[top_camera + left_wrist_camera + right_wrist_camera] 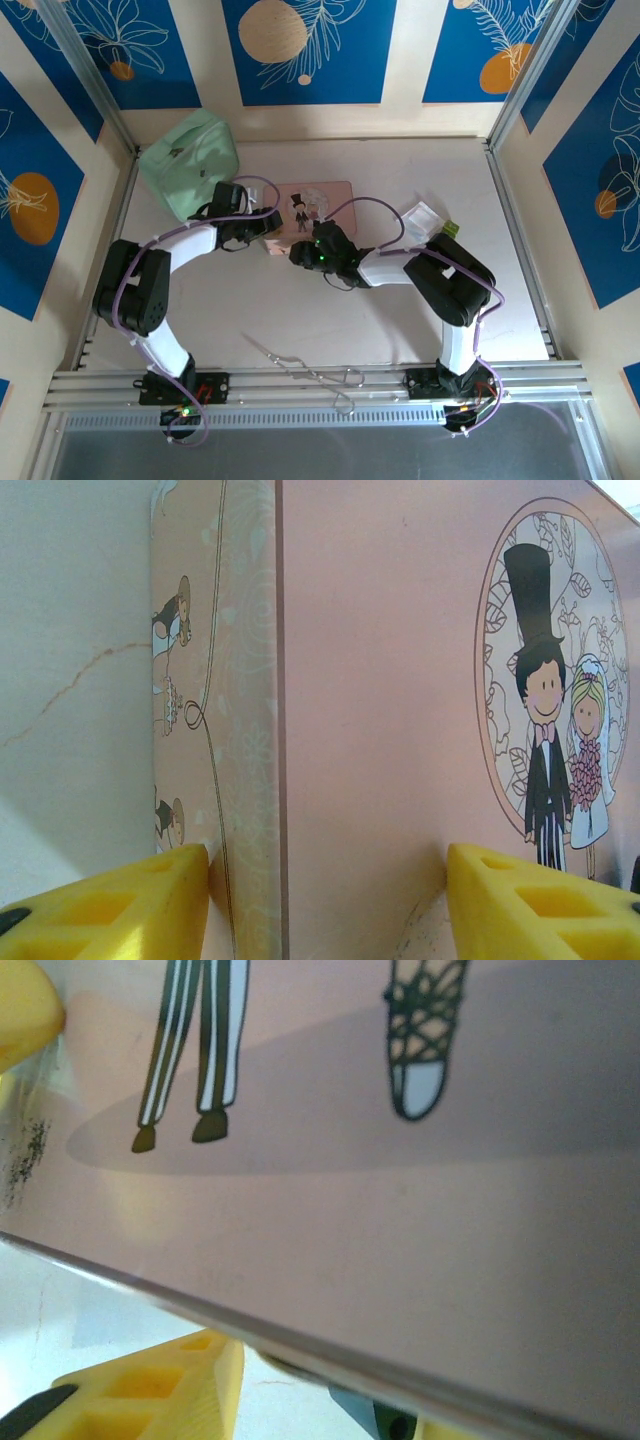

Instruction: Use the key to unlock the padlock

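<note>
Step in hand, judged: getting into the pink tin [330, 192] on the surface [300, 315]; key work not begun. Left claw [325, 880] straddles the tin's corner and right claw [298, 254] brackets the lid edge; clamped or not, cannot tell. Teal bit under the lid, likely the padlock [372, 1418]. Next: raise lid and expose lock.
</note>
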Robot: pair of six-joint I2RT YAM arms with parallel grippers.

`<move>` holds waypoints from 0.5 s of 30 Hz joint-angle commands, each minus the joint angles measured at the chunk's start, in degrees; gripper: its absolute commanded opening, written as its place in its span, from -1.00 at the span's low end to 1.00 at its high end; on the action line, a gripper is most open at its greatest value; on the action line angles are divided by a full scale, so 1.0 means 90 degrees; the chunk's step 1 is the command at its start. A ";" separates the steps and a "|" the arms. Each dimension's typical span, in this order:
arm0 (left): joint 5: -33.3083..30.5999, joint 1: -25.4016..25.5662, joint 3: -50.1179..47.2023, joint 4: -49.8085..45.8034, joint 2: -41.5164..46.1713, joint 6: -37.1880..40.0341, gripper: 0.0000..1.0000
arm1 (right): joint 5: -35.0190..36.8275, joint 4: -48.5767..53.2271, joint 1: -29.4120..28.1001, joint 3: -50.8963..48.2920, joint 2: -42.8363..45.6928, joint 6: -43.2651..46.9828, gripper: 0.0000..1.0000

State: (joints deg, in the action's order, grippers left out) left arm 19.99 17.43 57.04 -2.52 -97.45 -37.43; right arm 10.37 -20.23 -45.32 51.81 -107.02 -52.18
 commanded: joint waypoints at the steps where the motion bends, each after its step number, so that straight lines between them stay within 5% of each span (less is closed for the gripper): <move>1: 0.0171 0.0095 -0.0137 -0.0310 0.0147 0.0066 0.21 | -0.0449 0.1996 -0.0003 -0.0400 -0.0605 -0.0777 -0.14; 15: 0.0162 0.0096 -0.0175 -0.0311 0.0167 0.0077 0.17 | -0.0488 0.2284 -0.0003 -0.0376 -0.0629 -0.0996 -0.24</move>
State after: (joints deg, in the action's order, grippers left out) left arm 19.88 17.47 56.71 -2.35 -97.14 -37.43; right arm 10.52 -18.39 -45.32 52.58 -106.94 -53.34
